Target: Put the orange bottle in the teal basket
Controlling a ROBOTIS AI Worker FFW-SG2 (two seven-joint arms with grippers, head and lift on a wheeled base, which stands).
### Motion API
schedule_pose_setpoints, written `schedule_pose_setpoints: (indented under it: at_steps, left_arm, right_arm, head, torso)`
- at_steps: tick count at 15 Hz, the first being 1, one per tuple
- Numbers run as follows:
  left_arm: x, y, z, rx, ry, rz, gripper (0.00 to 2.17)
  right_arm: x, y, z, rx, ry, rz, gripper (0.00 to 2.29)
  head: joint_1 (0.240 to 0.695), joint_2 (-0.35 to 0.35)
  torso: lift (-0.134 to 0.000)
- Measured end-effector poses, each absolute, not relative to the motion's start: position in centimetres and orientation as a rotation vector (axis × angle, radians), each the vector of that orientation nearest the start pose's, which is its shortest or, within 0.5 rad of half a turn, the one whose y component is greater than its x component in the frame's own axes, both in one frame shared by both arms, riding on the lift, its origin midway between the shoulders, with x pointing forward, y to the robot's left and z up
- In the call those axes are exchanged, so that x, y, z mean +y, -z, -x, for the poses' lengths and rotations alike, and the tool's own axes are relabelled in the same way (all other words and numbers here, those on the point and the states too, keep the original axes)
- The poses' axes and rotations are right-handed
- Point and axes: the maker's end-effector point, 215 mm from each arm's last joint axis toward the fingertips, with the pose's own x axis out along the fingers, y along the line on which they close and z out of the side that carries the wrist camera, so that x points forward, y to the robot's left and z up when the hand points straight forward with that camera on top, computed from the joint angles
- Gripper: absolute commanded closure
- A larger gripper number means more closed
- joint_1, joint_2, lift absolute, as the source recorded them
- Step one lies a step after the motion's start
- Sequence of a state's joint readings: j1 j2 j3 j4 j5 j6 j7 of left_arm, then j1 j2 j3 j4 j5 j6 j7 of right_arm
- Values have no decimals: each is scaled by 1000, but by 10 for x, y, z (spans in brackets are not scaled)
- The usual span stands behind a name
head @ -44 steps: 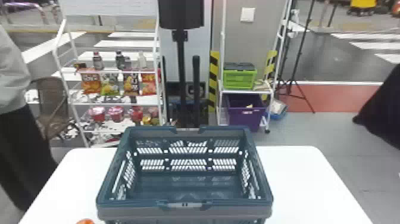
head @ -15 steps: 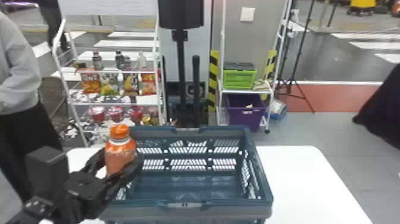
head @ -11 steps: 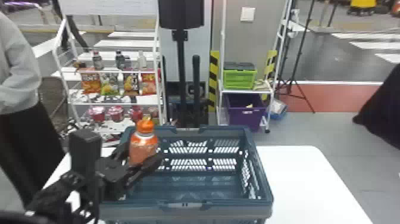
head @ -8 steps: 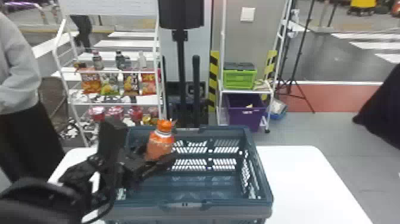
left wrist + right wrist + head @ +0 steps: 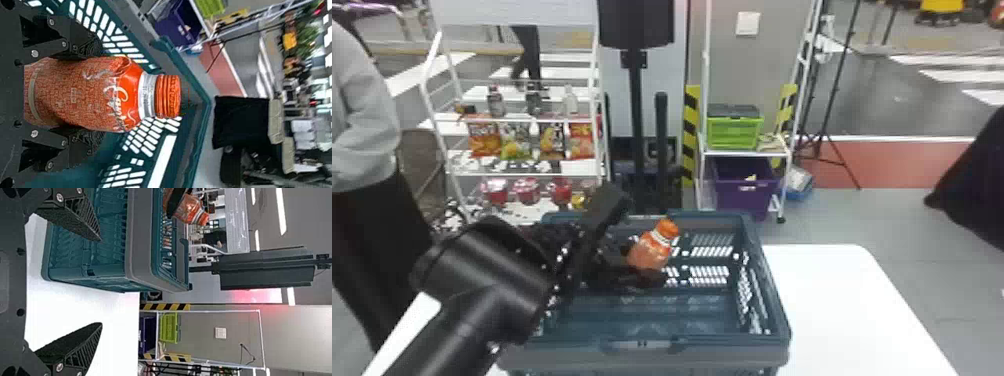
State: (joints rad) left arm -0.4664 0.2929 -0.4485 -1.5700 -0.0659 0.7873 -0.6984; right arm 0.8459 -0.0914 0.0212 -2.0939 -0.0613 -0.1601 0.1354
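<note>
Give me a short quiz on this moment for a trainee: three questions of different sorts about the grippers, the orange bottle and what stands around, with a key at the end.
1. Multiple choice. What is held between the fingers of the left gripper?
A) a snack bag
B) the orange bottle
C) a red tub

2. True or false. The right gripper is open and holds nothing.

3. Fill in the colour. In the head view, beyond the teal basket, a green crate sits above a ____ bin.

Key: 1 B; 2 true; 3 purple.
</note>
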Motion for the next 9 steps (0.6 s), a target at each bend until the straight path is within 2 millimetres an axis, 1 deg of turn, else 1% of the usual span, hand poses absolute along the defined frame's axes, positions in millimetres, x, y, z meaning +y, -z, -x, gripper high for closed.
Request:
schedule_pose_setpoints:
  at_steps: [4, 7, 9]
  left_arm:
    - [78, 409, -605, 696, 890, -518, 606]
    - [84, 432, -611, 783, 883, -568, 606]
    - [86, 444, -614, 817, 874, -593, 606]
  right_arm:
    - [-192, 399, -324, 167, -197, -16, 127]
    - [-191, 399, -323, 168, -197, -12, 127]
    - [-191, 399, -322, 170, -198, -11, 127]
  head:
    - [499, 0]
    - [499, 0]
    - [499, 0]
  torso:
    - [0]
    - [0]
    - [0]
